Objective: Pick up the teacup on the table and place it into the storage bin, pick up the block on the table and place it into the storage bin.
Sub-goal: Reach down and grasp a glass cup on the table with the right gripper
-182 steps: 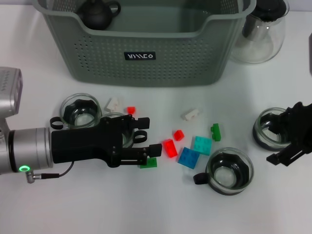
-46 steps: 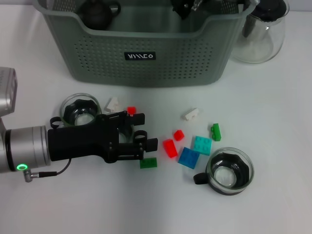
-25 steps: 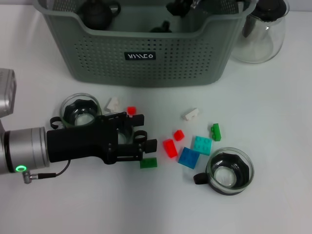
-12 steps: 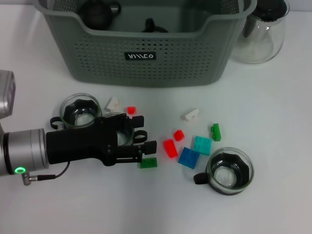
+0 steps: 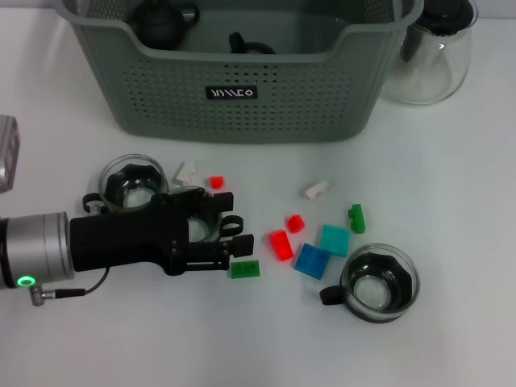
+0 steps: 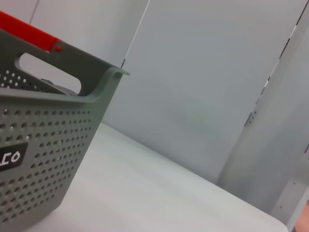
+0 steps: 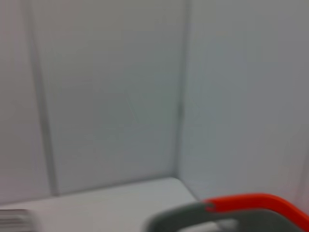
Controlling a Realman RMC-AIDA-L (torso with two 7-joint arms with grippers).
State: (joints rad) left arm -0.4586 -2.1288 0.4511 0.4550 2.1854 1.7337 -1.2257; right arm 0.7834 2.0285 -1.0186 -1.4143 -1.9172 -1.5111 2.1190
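Storage bin (image 5: 242, 105) black label, white lettering unreadable; left gripper (image 5: 239, 232) fingers apart beside green block (image 5: 244, 269).

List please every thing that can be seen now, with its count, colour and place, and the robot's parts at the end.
storage bin: one, grey-green, far middle of the table, black label on its front wall.
dark teapot: one, black, in the bin's far left corner.
dark handled item: one, inside the bin near the middle; cannot tell what it is.
glass pitcher: one, clear with dark lid, right of the bin.
teacups: three, clear glass with dark insides; one at left, one partly hidden at the left gripper, one at near right.
blocks: white two; red three; green two; teal one; blue one.
left gripper: black, low at the middle teacup.
right gripper: not in view.
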